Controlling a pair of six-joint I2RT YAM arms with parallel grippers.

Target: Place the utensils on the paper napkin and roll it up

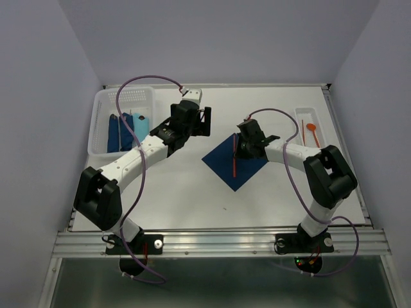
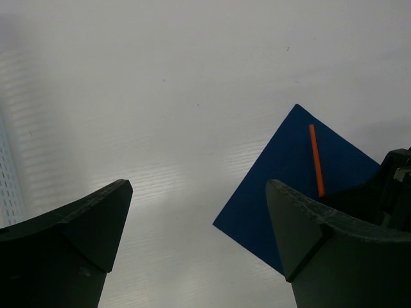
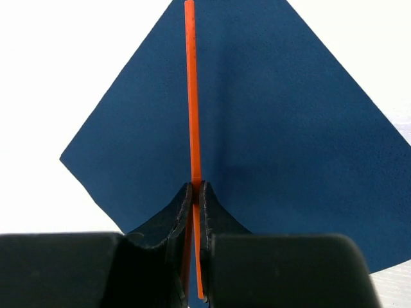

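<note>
Right end effector [image 3: 194, 192] clamped on orange utensil [image 3: 190, 96] over paper napkin [image 3: 276, 128]; left end effector [image 2: 198, 192] apart. Risk: if released off-centre, utensil may roll off napkin.

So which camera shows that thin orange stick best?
The right wrist view: the orange stick is large and sharp, pinched in the right tool over the navy napkin. The top view shows it as a thin line; the left wrist view shows only part.

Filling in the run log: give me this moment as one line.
right gripper: shut on orange utensil | utensil: over napkin | napkin: flat, unrolled | left gripper: open, empty | tray: holds spoon
</note>
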